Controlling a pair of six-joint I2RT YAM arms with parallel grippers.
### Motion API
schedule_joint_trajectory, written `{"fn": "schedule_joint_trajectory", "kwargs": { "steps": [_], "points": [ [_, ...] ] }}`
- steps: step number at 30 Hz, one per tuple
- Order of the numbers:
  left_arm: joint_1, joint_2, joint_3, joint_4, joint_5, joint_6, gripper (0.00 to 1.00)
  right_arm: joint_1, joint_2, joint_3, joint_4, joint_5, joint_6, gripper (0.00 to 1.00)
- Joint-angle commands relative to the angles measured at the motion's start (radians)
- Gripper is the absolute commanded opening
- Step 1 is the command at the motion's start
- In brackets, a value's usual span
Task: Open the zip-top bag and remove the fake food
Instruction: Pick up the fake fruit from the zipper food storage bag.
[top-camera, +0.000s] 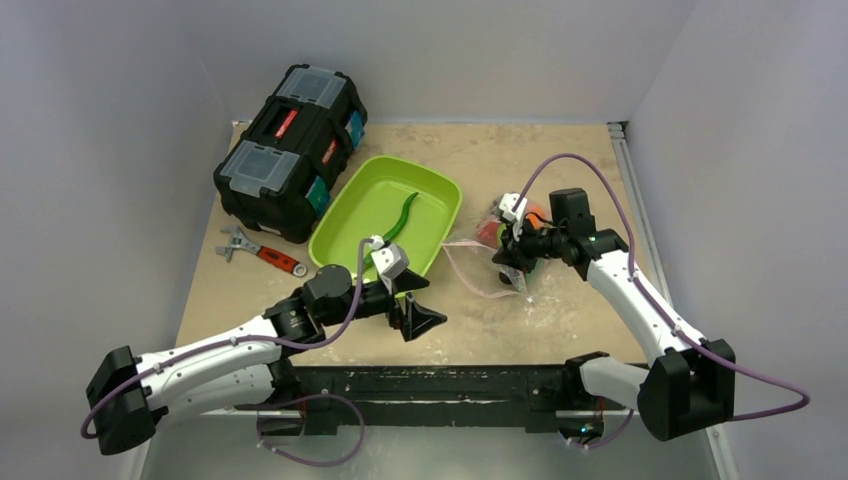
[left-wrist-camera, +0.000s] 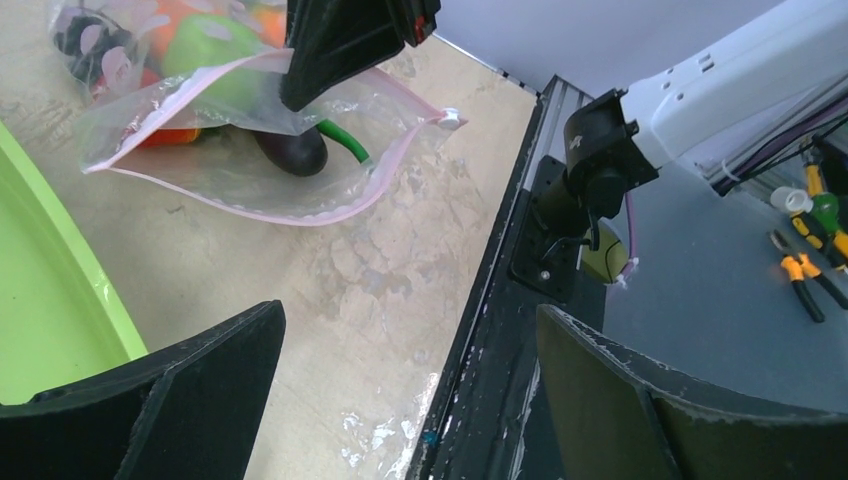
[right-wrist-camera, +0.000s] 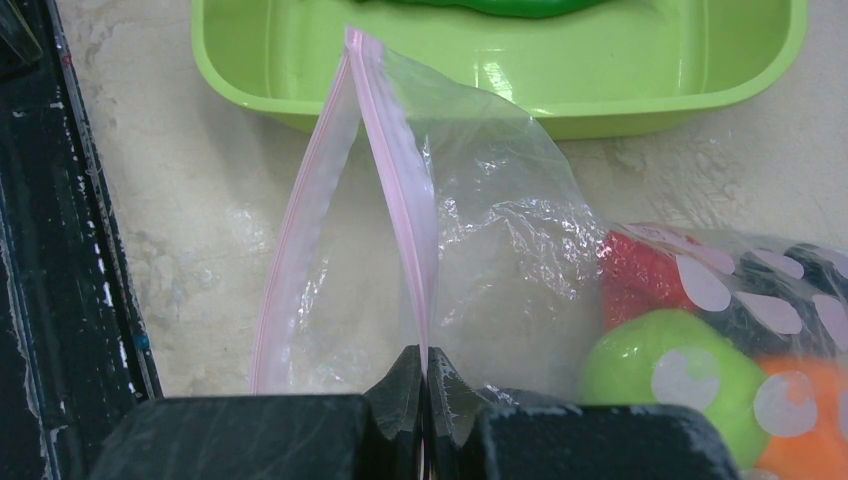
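Note:
The zip-top bag (top-camera: 478, 262) lies right of the tray with its mouth open, the two pink strips apart (left-wrist-camera: 250, 170). My right gripper (top-camera: 516, 262) is shut on the upper pink zip strip (right-wrist-camera: 425, 372) and holds it raised. Inside the bag are a purple eggplant (left-wrist-camera: 292, 152), a lime-green ball (right-wrist-camera: 655, 375), a red pepper (right-wrist-camera: 638, 278) and an orange fruit (right-wrist-camera: 805, 415). A long green pod (top-camera: 404, 214) lies in the lime-green tray (top-camera: 345, 225). My left gripper (top-camera: 420, 318) is open and empty, near the table's front edge, left of the bag's mouth (left-wrist-camera: 410, 400).
A black toolbox (top-camera: 290, 150) stands at the back left. A red-handled wrench (top-camera: 262, 252) lies in front of it. The tray's rim (left-wrist-camera: 45, 270) is just behind my left gripper. The black front rail (top-camera: 440, 385) runs along the near edge.

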Motion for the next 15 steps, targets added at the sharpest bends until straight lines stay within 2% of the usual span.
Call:
{"fn": "schedule_joint_trajectory", "kwargs": {
  "steps": [1, 15],
  "points": [
    [-0.042, 0.032, -0.004, 0.076, -0.053, 0.072, 0.95, -0.005, 0.000, 0.025, 0.003, 0.005, -0.010, 0.00],
    [-0.134, 0.129, 0.007, 0.129, -0.143, 0.141, 0.93, -0.008, -0.002, 0.026, 0.002, 0.003, -0.010, 0.00]
  ]
}}
